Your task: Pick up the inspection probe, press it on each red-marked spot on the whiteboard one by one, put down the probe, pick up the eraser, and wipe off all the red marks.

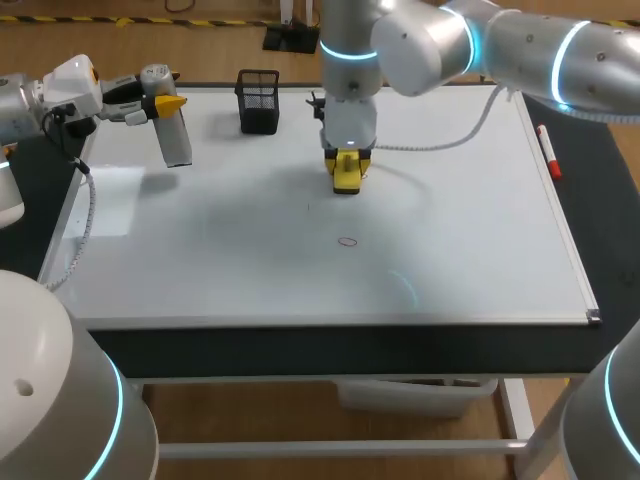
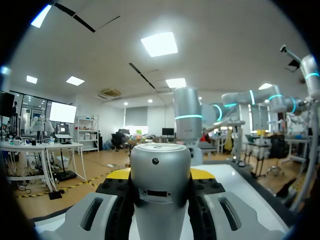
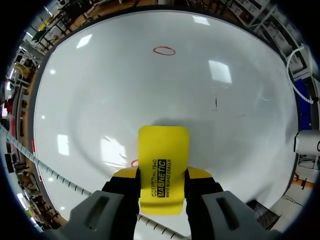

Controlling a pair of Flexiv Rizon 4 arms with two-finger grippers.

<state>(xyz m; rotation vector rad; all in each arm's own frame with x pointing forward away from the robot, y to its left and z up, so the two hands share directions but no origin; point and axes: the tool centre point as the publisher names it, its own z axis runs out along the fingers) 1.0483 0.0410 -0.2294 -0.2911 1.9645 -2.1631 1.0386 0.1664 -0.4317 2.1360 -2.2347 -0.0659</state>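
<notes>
The probe (image 1: 174,132) is held in the left gripper (image 1: 165,103), whose yellow-tipped fingers are pressed against it from both sides; it is carried over the far left corner of the whiteboard (image 1: 460,250), its silver body slanting down from the gripper. In the left wrist view the probe (image 2: 160,182) is seen as a silver cylinder filling the gap of the left gripper (image 2: 161,175). The eraser (image 1: 346,172), yellow, is pinched in the right gripper (image 1: 346,160); the right arm is brought in from the right and reaches to the middle of the board's far half. Whether the eraser touches the surface cannot be told. In the right wrist view the eraser (image 3: 163,165) is clamped between the fingers of the right gripper (image 3: 161,176); a small red trace (image 3: 134,163) is seen just beside it, and a red mark (image 3: 164,50), an oval ring, lies well ahead of it. The same red mark (image 1: 347,241) is seen nearer the board's front than the eraser. A black mesh pen holder (image 1: 259,101) stands at the board's far edge; a marker (image 1: 548,152) lies along its right edge.
</notes>
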